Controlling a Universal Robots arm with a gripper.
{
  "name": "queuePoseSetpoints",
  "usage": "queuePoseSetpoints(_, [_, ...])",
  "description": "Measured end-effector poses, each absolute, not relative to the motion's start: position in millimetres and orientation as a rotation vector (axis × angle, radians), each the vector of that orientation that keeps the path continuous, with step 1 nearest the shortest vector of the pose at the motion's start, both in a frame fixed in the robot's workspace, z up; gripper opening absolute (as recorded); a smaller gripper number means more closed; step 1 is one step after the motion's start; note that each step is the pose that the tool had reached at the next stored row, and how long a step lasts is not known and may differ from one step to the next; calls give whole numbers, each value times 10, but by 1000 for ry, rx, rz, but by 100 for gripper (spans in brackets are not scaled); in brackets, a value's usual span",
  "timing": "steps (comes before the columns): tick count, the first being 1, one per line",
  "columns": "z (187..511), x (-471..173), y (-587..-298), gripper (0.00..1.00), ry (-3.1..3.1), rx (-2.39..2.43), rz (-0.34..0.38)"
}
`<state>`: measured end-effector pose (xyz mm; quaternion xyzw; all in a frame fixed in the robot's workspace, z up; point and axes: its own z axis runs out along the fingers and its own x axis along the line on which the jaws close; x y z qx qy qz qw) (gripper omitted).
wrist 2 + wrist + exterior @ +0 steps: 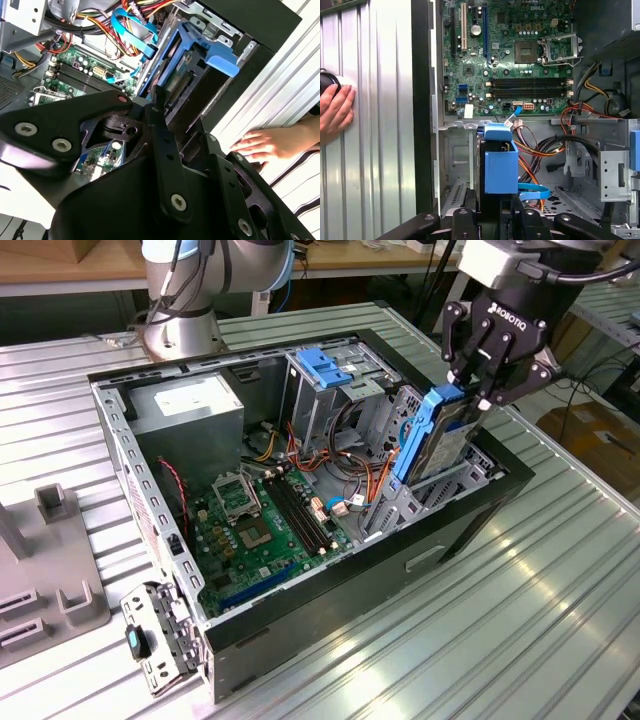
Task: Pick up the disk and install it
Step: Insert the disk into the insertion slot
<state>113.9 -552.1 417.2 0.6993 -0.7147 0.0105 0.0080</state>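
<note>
— Where is the disk to be found?
— The disk (pixel 432 435), a flat silvery drive framed in bright blue plastic, is held on edge over the grey sheet-metal drive bay (pixel 390 515). That bay is set at the end of the open black computer case (pixel 470 525) on the exterior view's right. The drive's lower edge appears to be entered in the bay.

— How is it gripped?
— Its upper edge is clamped by the black gripper (pixel 472 392). The fingers (pixel 492 380) are closed on the carrier's rim, which holds them a little apart.

— Why is it kept upright?
— The bay is judged to be a narrow vertical slot, so the drive must be presented edge-first. The smooth plastic frame is presumably meant to slide along the metal guides.

— What else is noted?
— A green circuit board (pixel 255 525) is laid flat on the case floor, and orange and red cables (pixel 372 482) are bunched beside the bay. The case is carried by a ribbed silver metal bench (pixel 520 640), close to its edge at the drive-bay end. In both wrist views a person's hand (pixel 272 145) (pixel 335 110) is rested on the bench near the case's outer wall.
</note>
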Motion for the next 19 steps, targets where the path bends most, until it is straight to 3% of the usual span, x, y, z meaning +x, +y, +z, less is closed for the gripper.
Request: queuePoseSetpoints(19, [3779, 1140, -5521, 35, -2234, 2186, 33])
